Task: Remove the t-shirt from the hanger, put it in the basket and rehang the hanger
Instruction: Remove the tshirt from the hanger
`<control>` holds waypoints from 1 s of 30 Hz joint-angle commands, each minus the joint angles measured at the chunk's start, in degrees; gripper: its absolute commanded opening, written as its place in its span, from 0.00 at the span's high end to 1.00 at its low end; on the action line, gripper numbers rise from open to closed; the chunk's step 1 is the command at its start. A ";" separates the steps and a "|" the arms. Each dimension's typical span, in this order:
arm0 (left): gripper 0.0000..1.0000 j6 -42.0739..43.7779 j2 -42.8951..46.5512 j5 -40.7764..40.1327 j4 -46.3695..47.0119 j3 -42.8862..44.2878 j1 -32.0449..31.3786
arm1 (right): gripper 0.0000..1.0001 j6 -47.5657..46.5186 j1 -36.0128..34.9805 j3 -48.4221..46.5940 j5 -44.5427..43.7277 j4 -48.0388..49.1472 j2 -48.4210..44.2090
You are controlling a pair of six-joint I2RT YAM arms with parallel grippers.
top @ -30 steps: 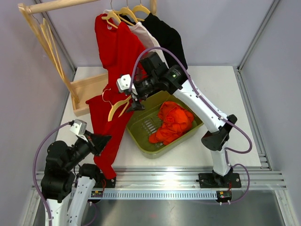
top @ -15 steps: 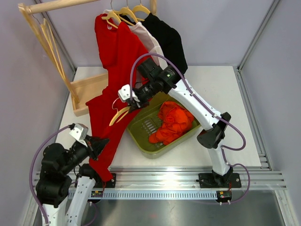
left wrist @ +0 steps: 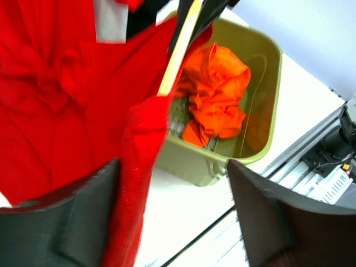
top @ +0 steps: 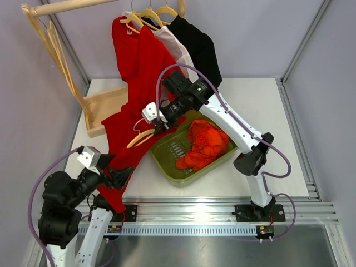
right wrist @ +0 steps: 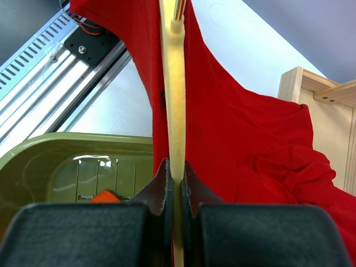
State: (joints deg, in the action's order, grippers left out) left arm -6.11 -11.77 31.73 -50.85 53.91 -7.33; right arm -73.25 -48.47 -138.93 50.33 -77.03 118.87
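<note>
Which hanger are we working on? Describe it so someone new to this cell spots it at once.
Find the green bin mid-table. Just off its far-left corner, the right end effector is shut on a pale wooden hanger against the red t-shirt. Unlike the hangers up on the rail, this one is off the rail, down by the bin, and gripped.

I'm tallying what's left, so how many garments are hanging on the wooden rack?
3: red t-shirt at the left, white garment in the middle, black garment at the right. Others may hide behind them.
</note>
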 commanded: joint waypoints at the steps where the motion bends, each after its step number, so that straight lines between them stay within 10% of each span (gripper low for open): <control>1: 0.14 -0.22 -2.11 4.13 6.37 4.80 -0.14 | 1.00 0.92 0.22 -2.13 -0.14 1.37 -1.10; 11: 0.09 2.41 -12.65 8.96 16.66 7.70 -0.31 | 1.00 -0.05 0.22 -3.19 1.18 -1.27 -0.30; 30: 0.49 14.45 -24.00 17.41 16.93 5.68 -0.31 | 1.00 0.04 0.21 -1.87 2.41 -1.10 -0.83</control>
State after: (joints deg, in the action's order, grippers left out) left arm 5.30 -34.04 46.70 -34.59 59.81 -7.55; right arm -73.28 -48.47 -139.50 50.22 -77.47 118.98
